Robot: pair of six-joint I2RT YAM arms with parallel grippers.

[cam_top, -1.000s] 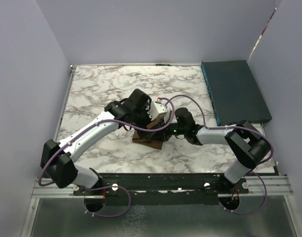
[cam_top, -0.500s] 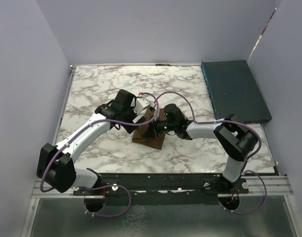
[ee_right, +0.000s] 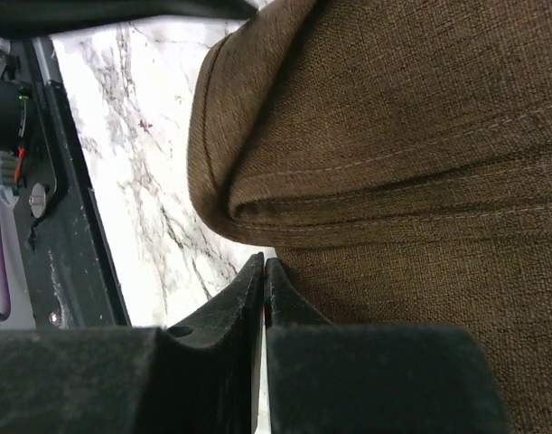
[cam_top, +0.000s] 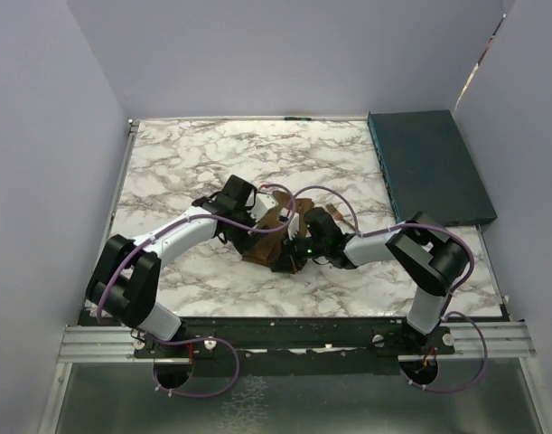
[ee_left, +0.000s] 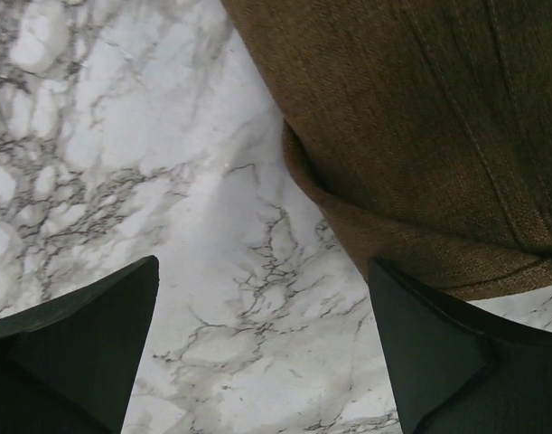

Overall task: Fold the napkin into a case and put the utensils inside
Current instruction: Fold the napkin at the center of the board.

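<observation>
Marble counter (cam_top: 185, 163). Left pincer (ee_left: 262, 267): jaws wide apart, empty, over bare marble just beside the folded napkin (ee_left: 420, 117), which lies mid-counter, largely hidden by both wrists. Right pincer (ee_right: 264, 271): closed at the napkin's fold edge; whether cloth is pinched is unclear. Fork (cam_top: 335, 213): partly visible beyond the right arm. Box (cam_top: 429, 167): far right.

On the table (cam_top: 185, 154) I see free room along the far side and at the left. The dark teal box (cam_top: 429, 167) closes the far right corner. In the centre the left arm (cam_top: 181, 233), the right arm (cam_top: 377, 240) and the napkin (cam_top: 260, 251) stand in the way.
</observation>
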